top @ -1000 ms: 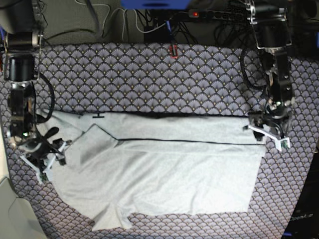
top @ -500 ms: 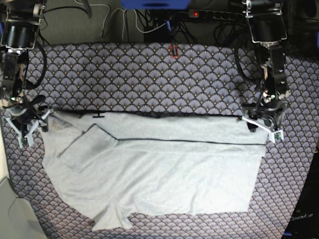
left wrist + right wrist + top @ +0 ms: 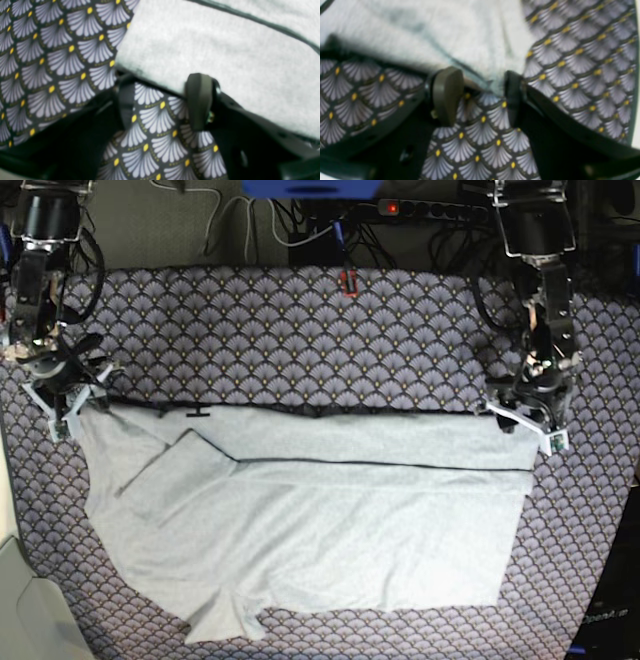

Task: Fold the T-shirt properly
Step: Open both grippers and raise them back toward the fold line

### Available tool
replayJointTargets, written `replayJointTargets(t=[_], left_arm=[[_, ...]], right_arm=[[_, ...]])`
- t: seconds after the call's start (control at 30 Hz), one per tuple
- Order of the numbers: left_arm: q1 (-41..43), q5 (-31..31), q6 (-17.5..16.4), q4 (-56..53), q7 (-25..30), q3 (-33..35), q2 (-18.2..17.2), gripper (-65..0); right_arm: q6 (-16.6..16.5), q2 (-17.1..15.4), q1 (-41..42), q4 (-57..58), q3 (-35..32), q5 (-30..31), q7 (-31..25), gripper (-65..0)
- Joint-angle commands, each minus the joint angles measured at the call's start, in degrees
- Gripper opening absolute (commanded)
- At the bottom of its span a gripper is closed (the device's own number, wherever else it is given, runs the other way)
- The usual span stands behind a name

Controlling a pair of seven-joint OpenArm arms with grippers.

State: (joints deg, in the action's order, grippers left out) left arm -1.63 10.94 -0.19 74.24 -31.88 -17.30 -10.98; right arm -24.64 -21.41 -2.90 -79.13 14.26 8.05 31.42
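Note:
The light grey T-shirt (image 3: 320, 520) lies spread on the fan-patterned tablecloth (image 3: 300, 340), its far part folded over along a dark-trimmed edge. A small black mark shows near the far left. My left gripper (image 3: 527, 423) stands open at the shirt's far right corner. In the left wrist view the left gripper (image 3: 162, 100) has tablecloth between its fingers, and one finger (image 3: 198, 100) touches the T-shirt (image 3: 225, 50) edge. My right gripper (image 3: 72, 402) is open at the far left corner. In the right wrist view a tip of the T-shirt (image 3: 432, 30) reaches between the right gripper's (image 3: 480, 92) fingers.
Cables and a power strip (image 3: 400, 208) run behind the table's far edge. A small red object (image 3: 347, 282) sits on the cloth at the back middle. A pale surface (image 3: 25, 610) lies off the near left corner, dark gear (image 3: 605, 620) off the near right.
The right arm has swung from the near left sleeve up to the shirt's far left corner. The left arm has shifted slightly up and inward to the far right corner. Both grippers stayed open.

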Motion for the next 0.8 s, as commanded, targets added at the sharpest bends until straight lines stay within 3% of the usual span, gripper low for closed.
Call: replayJointTargets(t=[0.0, 0.17, 0.23, 0.33, 0.43, 0.77], left_arm=[[-1.1, 0.1, 0.1, 0.9, 1.2, -0.2, -0.9, -31.9], [-1.2, 0.1, 0.1, 0.8, 1.2, -0.2, -0.9, -31.9], [-1.3, -0.1, 0.1, 0.8, 1.2, -0.2, -0.9, -31.9], [-1.5, -0.3, 0.1, 0.8, 1.2, -0.2, -1.0, -31.9], [-1.6, -0.3, 0.3, 0.8, 1.2, -0.2, -1.0, -31.9], [-2.1, -0.3, 0.2, 0.8, 1.2, -7.2, -0.8, -31.9]], right_arm=[[0.2, -0.6, 0.9, -1.0, 0.5, 0.3, -1.6, -33.2], [0.2, 0.0, 1.4, 1.9, 0.5, 0.3, -2.1, -33.6], [0.2, 0.0, 1.4, 2.3, 0.5, 0.3, -2.2, -36.9], [0.2, 0.0, 1.4, 2.3, 0.5, 0.3, -2.2, -47.9], [0.2, 0.0, 1.4, 2.3, 0.5, 0.3, -2.2, -63.8], [0.2, 0.0, 1.4, 2.3, 0.5, 0.3, -1.7, -65.0]])
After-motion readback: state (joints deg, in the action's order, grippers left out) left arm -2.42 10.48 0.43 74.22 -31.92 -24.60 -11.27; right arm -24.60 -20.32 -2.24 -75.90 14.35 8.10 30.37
